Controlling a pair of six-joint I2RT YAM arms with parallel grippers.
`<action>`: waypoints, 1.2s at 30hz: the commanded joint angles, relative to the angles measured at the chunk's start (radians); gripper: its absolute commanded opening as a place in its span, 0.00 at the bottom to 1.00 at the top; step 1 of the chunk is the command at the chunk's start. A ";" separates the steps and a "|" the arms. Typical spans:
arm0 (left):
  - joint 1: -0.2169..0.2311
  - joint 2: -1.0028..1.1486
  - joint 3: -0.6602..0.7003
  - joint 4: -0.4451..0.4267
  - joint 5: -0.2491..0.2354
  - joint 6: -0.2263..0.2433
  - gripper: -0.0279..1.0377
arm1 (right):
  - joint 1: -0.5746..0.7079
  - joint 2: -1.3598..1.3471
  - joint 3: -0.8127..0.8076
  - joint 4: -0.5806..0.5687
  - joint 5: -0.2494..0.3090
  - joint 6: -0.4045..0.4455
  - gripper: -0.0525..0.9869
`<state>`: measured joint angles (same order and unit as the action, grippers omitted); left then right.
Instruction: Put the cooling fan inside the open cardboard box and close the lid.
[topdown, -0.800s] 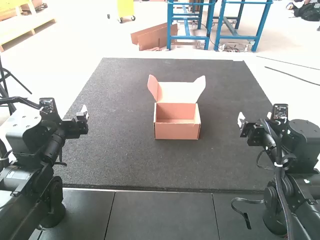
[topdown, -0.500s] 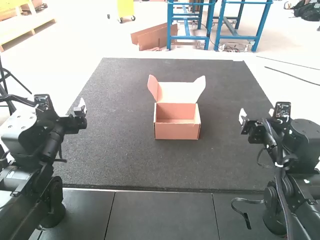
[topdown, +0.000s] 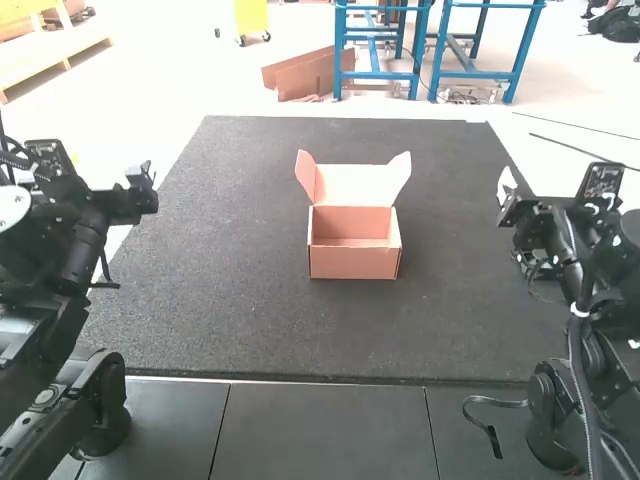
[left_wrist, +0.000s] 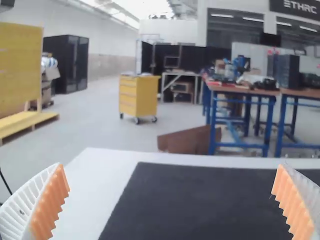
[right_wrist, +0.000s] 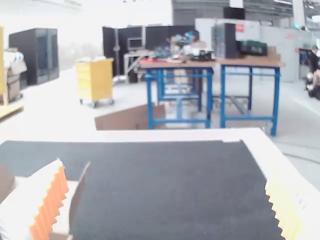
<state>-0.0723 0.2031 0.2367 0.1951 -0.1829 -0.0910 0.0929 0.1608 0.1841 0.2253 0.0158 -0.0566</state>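
The black mat (topdown: 250, 290) covers most of the table, and the cardboard box (topdown: 354, 260) sits near its middle, just where it sat a moment ago, upright and open. Its lid (topdown: 360, 185) stands up from the rear wall with its two side ears raised. The front wall hides the box floor from the high view, so I cannot tell whether the cooling fan lies inside. The left arm (topdown: 60, 235) and right arm (topdown: 590, 260) are what has changed. Both have risen and swung outward, so that the left gripper (topdown: 140, 185) now hangs over the mat's left edge and the right gripper (topdown: 507, 195) at its right edge. Each is farther from the box than before and well apart from it. Neither holds anything. In the left wrist view the white ribbed fingers with orange pads (left_wrist: 50, 205) are spread wide, with only mat between them. The right wrist view shows the same wide spread, with one orange pad (right_wrist: 47, 207) on one side and the paler finger (right_wrist: 285, 205) on the other. With both arms drawn back and their jaws spread and unloaded, and the lid still up, the closing step looks undone. The arms seem posed to start or reset rather than mid-grasp.
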 joint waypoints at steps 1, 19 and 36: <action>0.002 0.114 0.107 -0.013 -0.006 -0.003 0.93 | -0.013 0.135 0.118 -0.017 0.026 0.004 0.92; 0.026 0.545 0.579 -0.499 0.103 0.007 0.93 | -0.041 0.701 0.635 -0.523 0.243 -0.048 0.92; 0.025 0.685 0.690 -0.614 0.071 0.066 0.93 | -0.432 1.056 0.885 -0.834 -0.059 -0.210 0.85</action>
<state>-0.0498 0.8783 0.8883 -0.4282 -0.1081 -0.0395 -0.2684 1.1591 1.0267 -0.5945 0.0494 -0.1783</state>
